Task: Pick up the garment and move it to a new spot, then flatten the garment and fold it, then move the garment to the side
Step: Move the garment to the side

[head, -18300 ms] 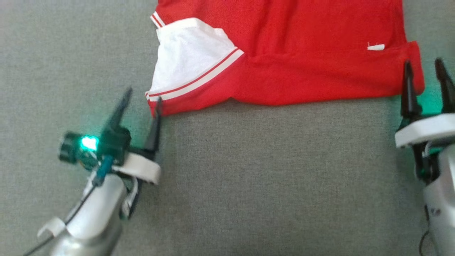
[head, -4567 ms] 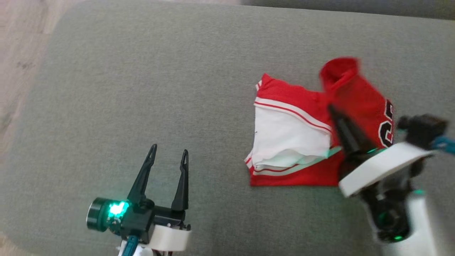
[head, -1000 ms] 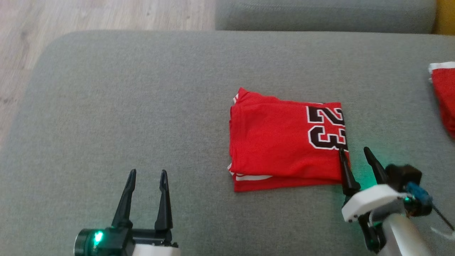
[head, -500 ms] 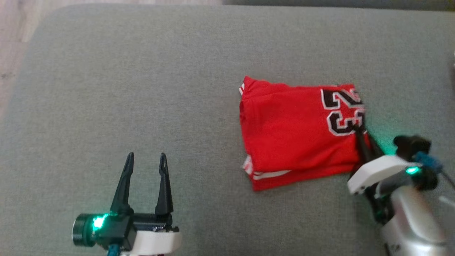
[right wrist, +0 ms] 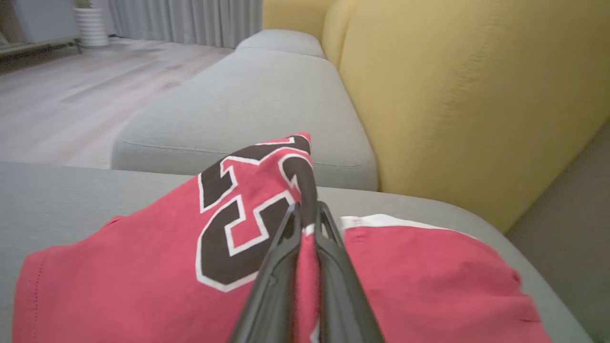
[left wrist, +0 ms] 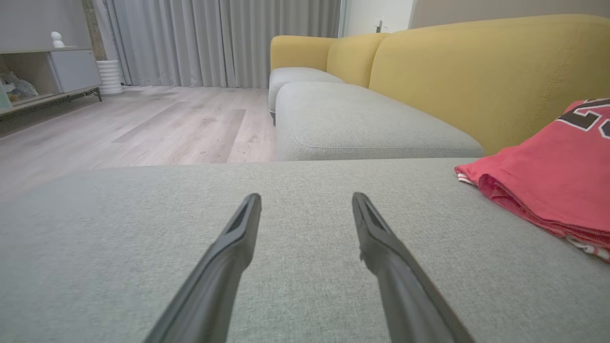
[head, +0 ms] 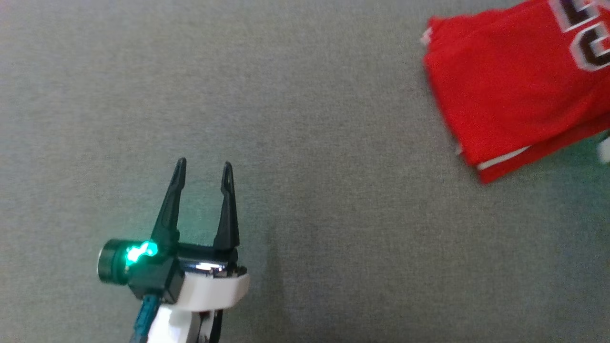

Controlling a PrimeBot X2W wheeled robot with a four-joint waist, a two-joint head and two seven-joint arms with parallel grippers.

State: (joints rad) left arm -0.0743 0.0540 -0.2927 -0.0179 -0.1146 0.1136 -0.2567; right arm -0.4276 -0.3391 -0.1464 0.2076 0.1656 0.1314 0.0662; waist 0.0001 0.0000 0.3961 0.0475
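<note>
Looking over the grey seat [head: 305, 119] first, I see broad bare room, which suits laying a shirt flat. The yellow backrest [right wrist: 452, 95] rises beyond my right tool [right wrist: 309, 209]. The folded red shirt [head: 514, 85] lies well to the right of my left tool [head: 204, 164]. Its numbered edge is pulled up into a peak because the right tool is clenched on a pinch of that cloth. I judge this the grip for carrying it aside. My left tool hangs released over bare seat, apart from the shirt, likely parked out of the way. More red cloth with a white edge [right wrist: 429, 267] sits just right of the right tool; whether it is a separate piece, I cannot tell.
</note>
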